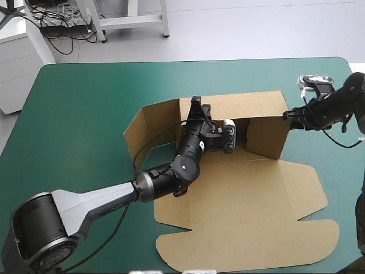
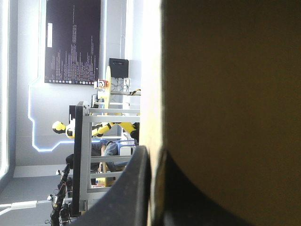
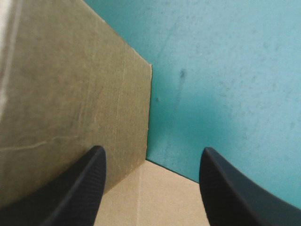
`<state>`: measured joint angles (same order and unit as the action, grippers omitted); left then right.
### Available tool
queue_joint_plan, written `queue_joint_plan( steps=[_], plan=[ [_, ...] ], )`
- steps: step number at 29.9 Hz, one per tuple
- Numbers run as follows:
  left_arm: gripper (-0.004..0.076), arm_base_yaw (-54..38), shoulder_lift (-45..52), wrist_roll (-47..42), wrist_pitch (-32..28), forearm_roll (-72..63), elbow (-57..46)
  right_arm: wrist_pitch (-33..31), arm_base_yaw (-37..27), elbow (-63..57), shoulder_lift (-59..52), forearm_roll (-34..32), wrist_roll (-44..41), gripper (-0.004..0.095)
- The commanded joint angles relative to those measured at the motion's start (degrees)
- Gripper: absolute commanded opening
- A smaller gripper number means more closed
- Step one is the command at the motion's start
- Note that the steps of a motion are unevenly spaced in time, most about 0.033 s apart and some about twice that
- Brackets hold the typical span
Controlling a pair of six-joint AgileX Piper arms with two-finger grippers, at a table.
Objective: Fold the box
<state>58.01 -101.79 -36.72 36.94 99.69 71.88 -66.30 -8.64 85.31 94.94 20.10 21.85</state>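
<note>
The brown box (image 1: 245,194) lies mid-table. Its back wall (image 1: 245,103) stands up, a left flap (image 1: 142,128) angles out, and a right wall (image 1: 265,134) is folded inward. The wide lid panel lies flat toward the table's front. My left gripper (image 1: 197,105) sits at the top edge of the back wall. In the left wrist view its fingers (image 2: 153,151) are all but shut, with the board's (image 2: 235,94) edge between them. My right gripper (image 1: 287,117) is at the box's right corner. It is open (image 3: 153,153) and the wall's corner (image 3: 70,94) stands just ahead of it.
Bare teal-green cover (image 1: 85,114) stretches left of the box and beyond its back wall. The flat lid's rounded flaps (image 1: 319,240) reach close to the table's front edge. The table's right edge (image 1: 356,74) is just behind the right arm.
</note>
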Motion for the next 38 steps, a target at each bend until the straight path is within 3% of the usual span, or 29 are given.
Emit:
queue_joint_plan(
  steps=[1,11,26,33,38],
  plan=[
    [-0.0010,0.5,2.7,-1.1,0.7,3.5,0.9,1.2,-0.2,-1.5,-3.1,2.5,2.9,0.0552],
    [-0.0010,0.5,2.7,-1.1,0.7,3.5,0.9,1.6,-0.2,-2.2,-6.2,-0.8,3.5,0.0552],
    [-0.0010,0.5,2.7,-1.1,1.3,3.5,0.9,0.7,-0.2,-2.4,-7.9,0.2,5.9,0.0552],
    [-0.0010,0.5,2.7,-0.4,1.6,3.5,0.9,10.7,-0.2,-10.8,-11.6,7.9,14.0,0.0552],
    [-0.0010,0.5,2.7,-0.4,2.5,3.5,0.9,17.3,-0.2,-18.1,-14.5,9.8,17.5,0.0552]
  ],
)
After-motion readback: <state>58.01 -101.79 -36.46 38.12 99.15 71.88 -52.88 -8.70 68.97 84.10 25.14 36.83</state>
